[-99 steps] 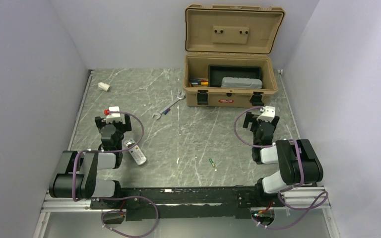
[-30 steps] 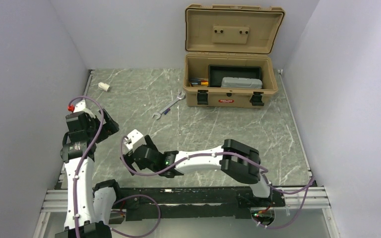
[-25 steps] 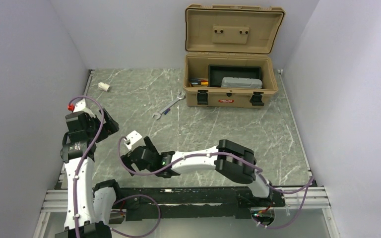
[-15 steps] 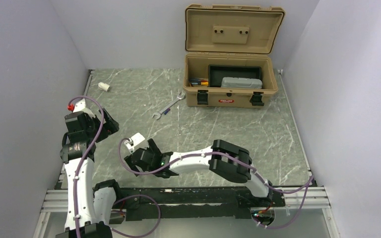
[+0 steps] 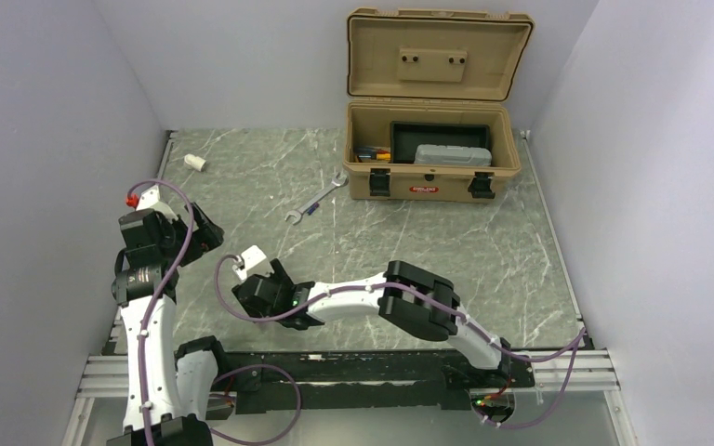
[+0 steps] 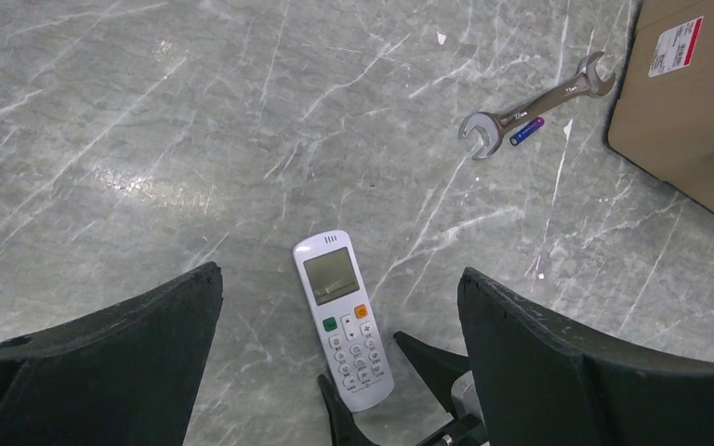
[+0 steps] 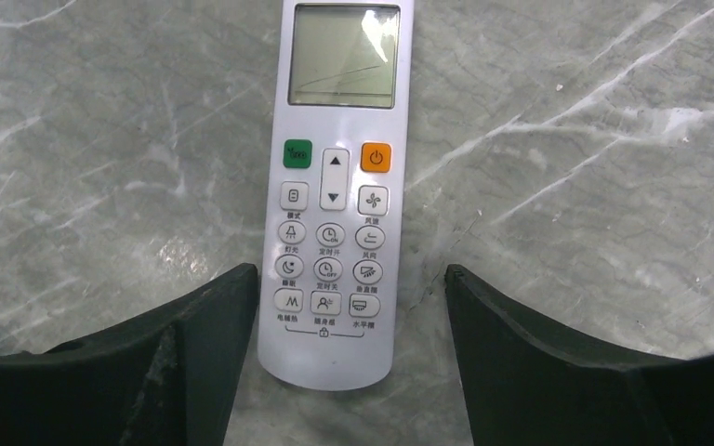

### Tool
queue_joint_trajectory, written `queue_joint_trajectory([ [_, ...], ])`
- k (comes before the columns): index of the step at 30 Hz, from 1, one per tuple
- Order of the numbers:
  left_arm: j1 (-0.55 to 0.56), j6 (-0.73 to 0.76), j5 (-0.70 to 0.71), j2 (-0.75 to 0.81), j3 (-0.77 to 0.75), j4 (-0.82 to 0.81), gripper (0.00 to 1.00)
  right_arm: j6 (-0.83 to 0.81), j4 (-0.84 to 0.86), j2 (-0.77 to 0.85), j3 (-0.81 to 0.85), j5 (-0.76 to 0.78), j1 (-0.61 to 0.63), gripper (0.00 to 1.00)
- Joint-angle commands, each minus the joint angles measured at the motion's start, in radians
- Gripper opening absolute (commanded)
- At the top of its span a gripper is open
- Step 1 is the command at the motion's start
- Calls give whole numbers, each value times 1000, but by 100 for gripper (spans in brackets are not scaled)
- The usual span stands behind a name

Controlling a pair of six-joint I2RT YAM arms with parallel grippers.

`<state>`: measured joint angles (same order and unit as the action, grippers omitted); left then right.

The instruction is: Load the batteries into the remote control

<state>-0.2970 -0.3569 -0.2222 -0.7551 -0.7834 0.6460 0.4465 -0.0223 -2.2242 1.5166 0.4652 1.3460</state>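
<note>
1. Grey-green marbled table [image 5: 242, 177] carries all items; note the open tan plastic toolbox [image 5: 432, 163] standing at its far edge.
2. You will find the slim white plastic remote control [image 7: 335, 186] lying flat and face up on the table near the left front, with its pale screen end pointing away from the right wrist camera.
3. Your right gripper [image 7: 339, 279] is low over the remote's button end. Its fingers are spread, one to each side of the casing. One finger sits just beside the edge and the other stands off with a visible gap. Contact cannot be confirmed.
4. Your left gripper [image 6: 339, 277] hangs higher, looking down on the remote. Its fingers are wide apart and hold nothing.
5. A silver open-ended wrench [image 6: 532, 104] lies mid-table, with a small blue cylinder [image 6: 526, 130] against its shaft.
6. A stubby white cylinder [image 5: 195, 162] rests near the far left corner.
7. No green battery is visible in any current view.
</note>
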Motion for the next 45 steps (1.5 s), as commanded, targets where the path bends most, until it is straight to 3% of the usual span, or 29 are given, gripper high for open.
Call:
queue_joint_trajectory([
  [1, -10, 6, -31, 10, 3, -46, 99, 27, -55, -34, 39, 22, 0, 73],
  [13, -14, 4, -12, 18, 0, -42, 99, 113, -138, -44, 39, 53, -2, 57],
  [19, -13, 4, 6, 23, -1, -39, 99, 135, -101, 40, -38, 51, -2, 47],
  [23, -14, 8, 17, 28, 2, -41, 99, 149, -83, 124, -101, 31, -3, 33],
  [27, -14, 7, -2, 60, 5, -36, 99, 177, -63, 268, -223, 25, -6, 7],
  [29, -14, -21, -44, 113, 27, -49, 99, 193, -44, 364, -309, 1, -16, 0],
  [36, 12, -204, -286, 296, 117, -193, 98, 183, 43, 725, -585, -168, -85, 0],
  [40, 78, -282, -318, 352, 139, -270, 99, 169, 32, 881, -655, -222, -102, 0],
  [45, 212, -407, -320, 387, 211, -412, 98, 283, 78, 1075, -770, -273, -177, 0],
])
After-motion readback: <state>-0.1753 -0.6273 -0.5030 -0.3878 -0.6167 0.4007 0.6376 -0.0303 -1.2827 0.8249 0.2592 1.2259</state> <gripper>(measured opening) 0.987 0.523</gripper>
